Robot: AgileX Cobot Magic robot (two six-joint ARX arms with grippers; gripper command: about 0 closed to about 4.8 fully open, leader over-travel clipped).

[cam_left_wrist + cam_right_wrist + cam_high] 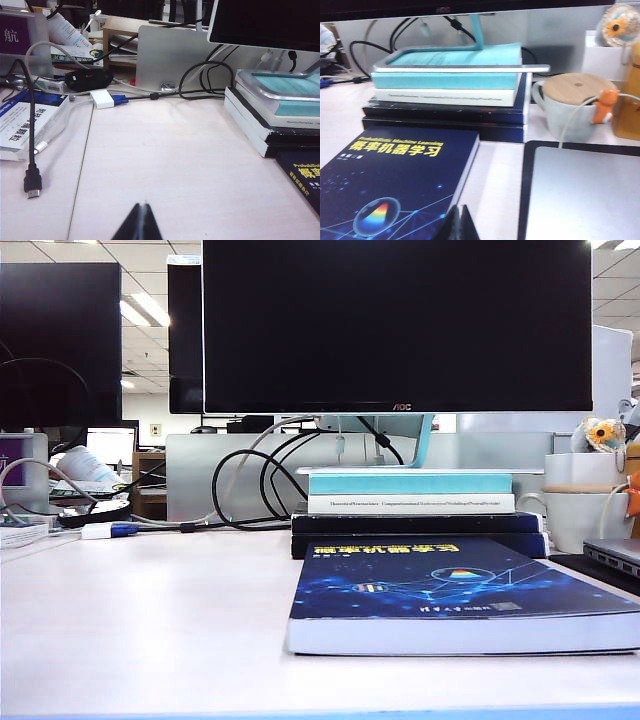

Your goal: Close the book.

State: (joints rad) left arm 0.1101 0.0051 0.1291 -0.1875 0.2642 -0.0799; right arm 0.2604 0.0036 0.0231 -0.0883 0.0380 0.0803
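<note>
The book (450, 592) lies flat and closed on the white desk, its dark blue cover with yellow characters and a glowing network graphic facing up, white page edges toward the front. The right wrist view shows the book (390, 185) just beside my right gripper (460, 212), whose fingertips are pressed together with nothing between them, near the book's page edge. My left gripper (142, 207) is shut too, hovering over bare desk well to the left of the book's corner (305, 177). Neither gripper shows in the exterior view.
Behind the book a stack (415, 510) of a teal-and-white book on thin black books holds the monitor stand (462, 62). A laptop (585, 192), a lidded mug (572, 112), cables (32, 182) and another book (25, 120) lie around.
</note>
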